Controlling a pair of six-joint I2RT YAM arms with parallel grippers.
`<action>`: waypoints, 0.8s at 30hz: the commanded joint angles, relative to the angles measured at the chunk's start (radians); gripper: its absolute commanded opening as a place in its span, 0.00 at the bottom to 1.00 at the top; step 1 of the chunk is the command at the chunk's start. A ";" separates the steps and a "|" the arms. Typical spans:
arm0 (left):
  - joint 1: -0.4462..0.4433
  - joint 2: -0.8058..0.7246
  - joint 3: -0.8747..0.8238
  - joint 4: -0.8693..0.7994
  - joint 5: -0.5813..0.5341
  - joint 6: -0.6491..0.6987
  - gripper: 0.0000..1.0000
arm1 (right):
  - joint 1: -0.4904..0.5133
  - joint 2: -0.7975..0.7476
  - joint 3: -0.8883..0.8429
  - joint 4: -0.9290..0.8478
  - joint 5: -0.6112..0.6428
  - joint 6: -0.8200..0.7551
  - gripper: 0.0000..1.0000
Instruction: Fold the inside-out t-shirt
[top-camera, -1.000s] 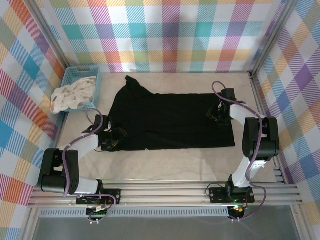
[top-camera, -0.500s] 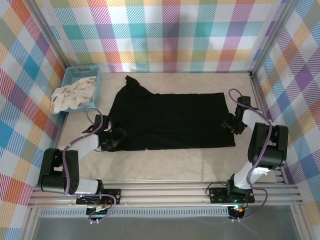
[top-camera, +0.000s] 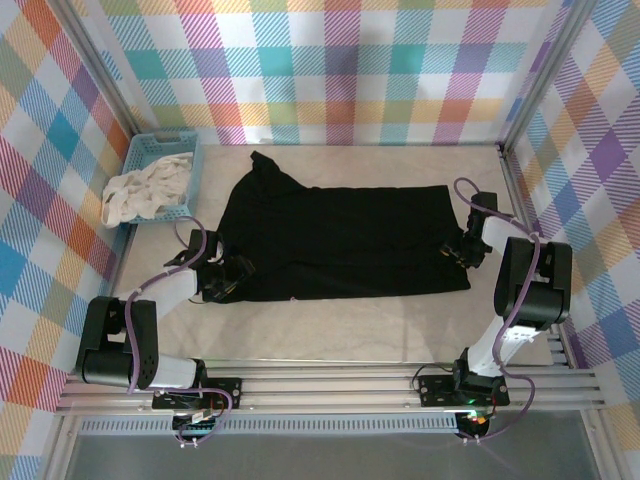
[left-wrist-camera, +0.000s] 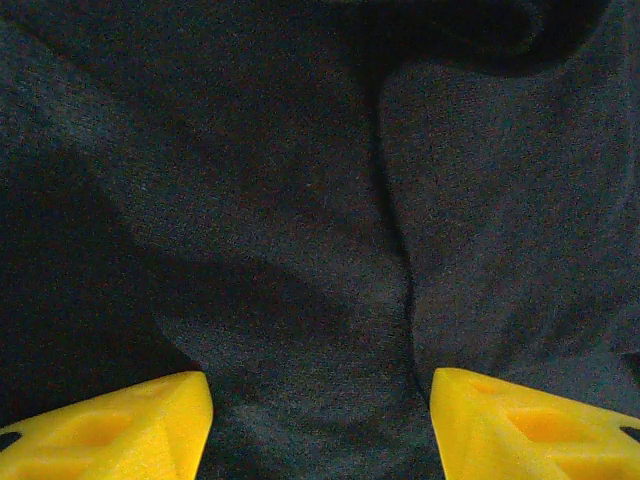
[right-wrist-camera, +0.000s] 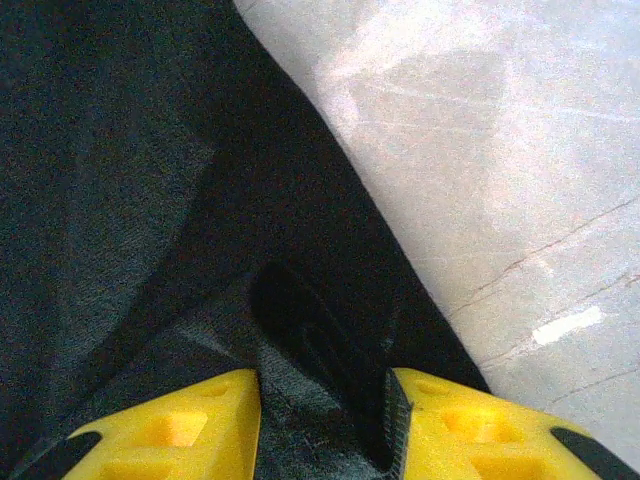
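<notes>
Part open at the right edge of the large black cloth t-shirt (top-camera: 340, 240), the right gripper (right-wrist-camera: 323, 390) holds nothing; the left gripper (left-wrist-camera: 320, 390) rests spread on the fabric.

Pale beige stone-look table (top-camera: 330, 335), matte, fine scratches and hairline cracks, soft glare patch toward its right edge. Closed in on three sides by plaid cloth walls in pink, teal, yellow, orange, purple and white: back wall (top-camera: 330, 70) along the table's far edge, left wall (top-camera: 50, 180) and right wall (top-camera: 600, 170) slanting in from the table's sides. Aluminium posts (top-camera: 100, 85) at the table's far corners, slim metal trim along its side edges. Slotted aluminium rails (top-camera: 330, 385) across the table's near edge. Grey floor strip (top-camera: 330, 450) below the table's near edge. Even, diffuse overhead light, shadows faint.
</notes>
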 joint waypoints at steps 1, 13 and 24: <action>0.003 0.017 -0.003 -0.060 -0.013 0.016 0.61 | 0.004 -0.002 0.035 -0.013 -0.017 -0.014 0.38; 0.002 0.018 -0.002 -0.059 -0.015 0.020 0.62 | 0.006 -0.021 0.044 -0.027 -0.007 -0.025 0.33; 0.002 0.018 0.000 -0.063 -0.016 0.022 0.62 | 0.007 -0.070 0.051 -0.062 -0.010 -0.027 0.25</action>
